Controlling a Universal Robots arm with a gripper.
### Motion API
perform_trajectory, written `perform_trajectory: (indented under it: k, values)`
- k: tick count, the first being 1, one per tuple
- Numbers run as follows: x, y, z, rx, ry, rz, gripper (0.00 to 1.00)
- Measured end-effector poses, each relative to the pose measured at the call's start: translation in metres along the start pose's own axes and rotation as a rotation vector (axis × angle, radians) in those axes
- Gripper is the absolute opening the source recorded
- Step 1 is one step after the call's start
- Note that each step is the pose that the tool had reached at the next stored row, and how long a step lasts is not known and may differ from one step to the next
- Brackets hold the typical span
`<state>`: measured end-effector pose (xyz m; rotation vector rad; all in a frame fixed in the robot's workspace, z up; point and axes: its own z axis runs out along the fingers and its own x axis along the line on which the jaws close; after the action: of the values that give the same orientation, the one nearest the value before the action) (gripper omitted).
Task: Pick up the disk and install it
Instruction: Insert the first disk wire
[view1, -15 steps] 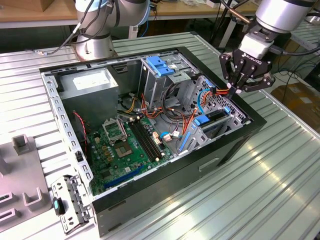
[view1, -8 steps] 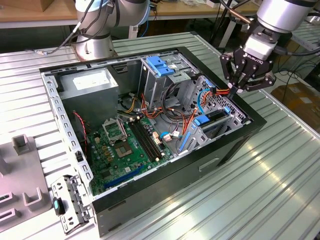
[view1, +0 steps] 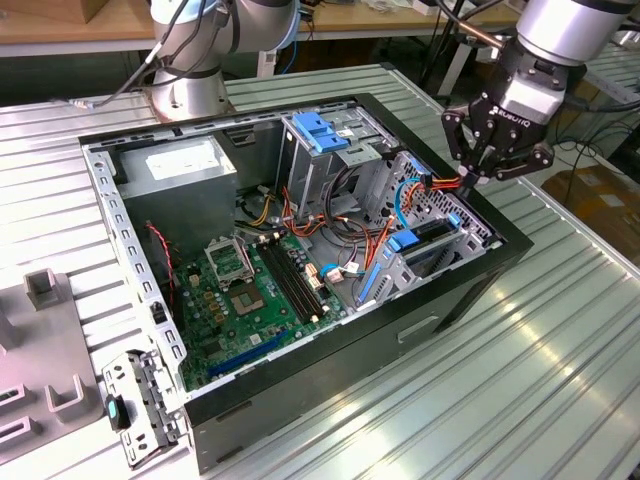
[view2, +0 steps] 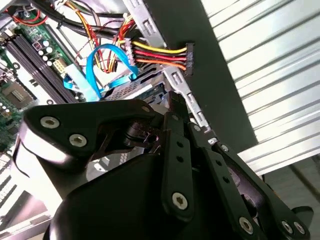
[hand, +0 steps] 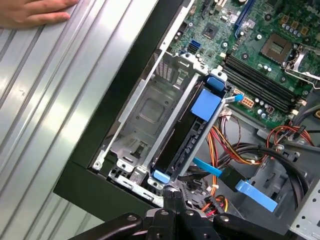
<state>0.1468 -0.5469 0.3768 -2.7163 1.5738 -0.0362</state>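
Observation:
The disk (hand: 187, 140) stands on edge in the drive cage (hand: 145, 115) at the case's front corner, with a blue rail tab (hand: 206, 102) at one end and another (hand: 161, 176) at the other. In the exterior view the disk (view1: 428, 232) sits in the cage on that view's right, between blue tabs. My gripper (view1: 470, 182) hovers just above that corner of the case, jaws shut with nothing between them. In the first wrist view the gripper (hand: 171, 192) has its tips right beside the nearer blue tab. The second wrist view shows the gripper (view2: 174, 112) over the cage edge.
The open computer case (view1: 500, 250) lies on a ribbed metal table (view1: 560, 350). Inside are a motherboard (view1: 250, 300), a grey power supply (view1: 180, 165) and loose cables (view2: 160, 55) with a black connector (view2: 188, 57). A person's hand (hand: 30, 12) rests on the table.

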Motion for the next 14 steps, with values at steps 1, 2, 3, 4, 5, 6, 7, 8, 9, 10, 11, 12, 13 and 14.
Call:
perform_trajectory:
  k: [1, 2, 3, 4, 5, 6, 7, 8, 9, 10, 11, 12, 13, 14]
  values:
    - [-0.0005, -0.0013, 0.0000, 0.0000, -0.0001, -0.002, 0.11]
    - [-0.0013, -0.0025, 0.0000, 0.0001, 0.0000, -0.004, 0.11]
    - [-0.0027, -0.0042, 0.0000, 0.0001, -0.0001, -0.006, 0.11]
    - [-0.0037, -0.0055, 0.0000, 0.0001, -0.0001, -0.008, 0.11]
    - [-0.0049, -0.0092, 0.0001, 0.0003, -0.0002, -0.011, 0.11]
    - [-0.0051, -0.0115, 0.0000, 0.0002, -0.0001, -0.012, 0.11]
    - [-0.0054, -0.0136, 0.0001, 0.0002, -0.0002, -0.014, 0.11]
    - [-0.0060, -0.0172, 0.0002, 0.0003, -0.0003, -0.020, 0.11]
    - [-0.0059, -0.0175, 0.0004, 0.0005, -0.0004, -0.031, 0.11]
    - [-0.0059, -0.0176, 0.0004, 0.0008, -0.0004, -0.049, 0.11]
    - [-0.0059, -0.0179, 0.0007, 0.0015, -0.0010, -0.085, 0.11]
    - [-0.0059, -0.0180, 0.0008, 0.0021, -0.0015, -0.109, 0.11]
    - [-0.0058, -0.0181, 0.0008, 0.0023, -0.0017, -0.123, 0.17]
    - [-0.0056, -0.0184, 0.0008, 0.0026, -0.0019, -0.144, 0.17]
